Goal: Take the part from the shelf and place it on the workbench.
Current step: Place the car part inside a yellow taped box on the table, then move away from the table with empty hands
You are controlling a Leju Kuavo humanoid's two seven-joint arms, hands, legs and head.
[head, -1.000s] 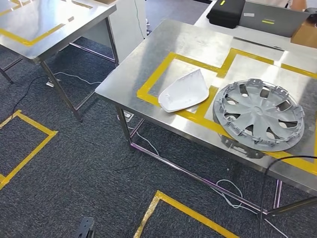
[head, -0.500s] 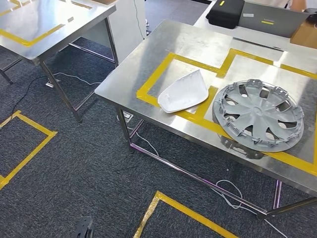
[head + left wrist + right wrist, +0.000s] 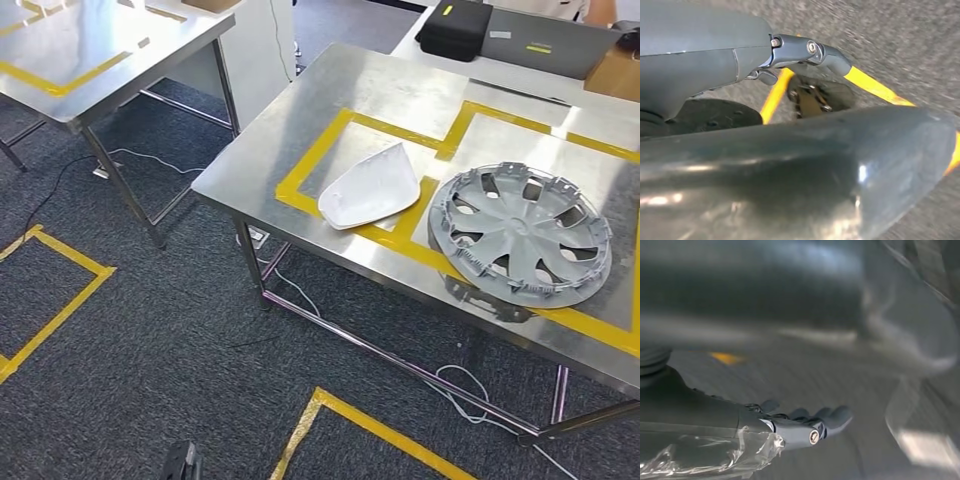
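Observation:
The steel workbench [image 3: 362, 85] stands ahead and to the right in the head view, marked with yellow tape boxes. On it lie a white curved shell part [image 3: 370, 188] and, to its right, a grey wheel cover [image 3: 521, 235]. My left hand [image 3: 753, 55] hangs over the carpet with its fingers [image 3: 810, 49] stretched out and nothing in them. My right hand [image 3: 791, 427] also hangs above the floor, its fingers [image 3: 825, 419] straight and holding nothing. Both wrist views are blurred.
A second steel table [image 3: 83, 40] stands at the far left. A black case [image 3: 456, 25] and a grey box [image 3: 555, 45] sit behind the workbench. Yellow tape outlines [image 3: 56, 300] mark the grey carpet, and cables [image 3: 460, 385] lie under the workbench.
The whole picture has shifted slightly, so the camera has moved a little. The parts on the workbench lie as before.

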